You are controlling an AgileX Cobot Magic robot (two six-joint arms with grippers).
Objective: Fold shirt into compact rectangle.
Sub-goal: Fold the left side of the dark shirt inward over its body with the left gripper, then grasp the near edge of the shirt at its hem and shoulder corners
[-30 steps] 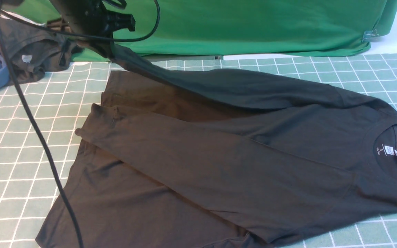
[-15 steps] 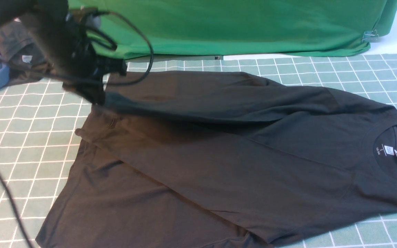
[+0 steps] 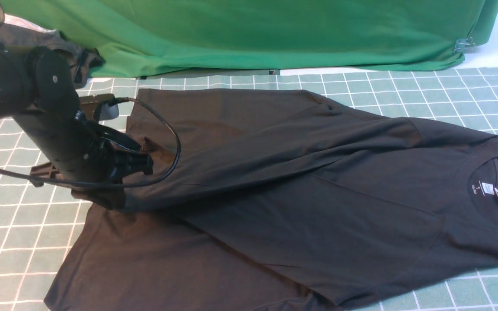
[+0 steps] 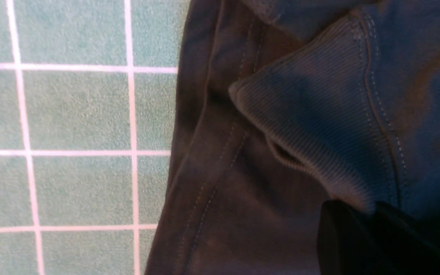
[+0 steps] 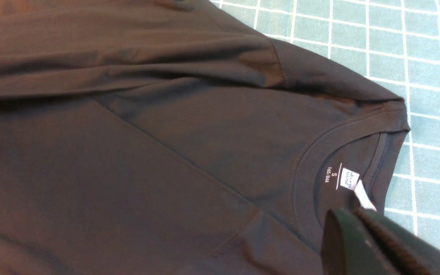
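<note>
- left gripper (image 4: 371, 210): jaws clamped on the ribbed cuff (image 4: 311, 126) of one sleeve (image 3: 275, 151), low over the hem end of the shirt (image 3: 301, 207)
- right gripper (image 5: 351, 215): jaws together, nothing in them; hangs over the collar end, near the white neck label (image 5: 349, 178)
- shirt: black, spread on the green checked desk (image 3: 24, 224), collar to the right, hem to the left; held sleeve drawn across the body leftward
- green cloth (image 3: 275, 30) along the desk's far edge

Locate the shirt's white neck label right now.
In the front view the neck label sits at the far right, just inside the collar of the shirt, on the robot's right side.
</note>
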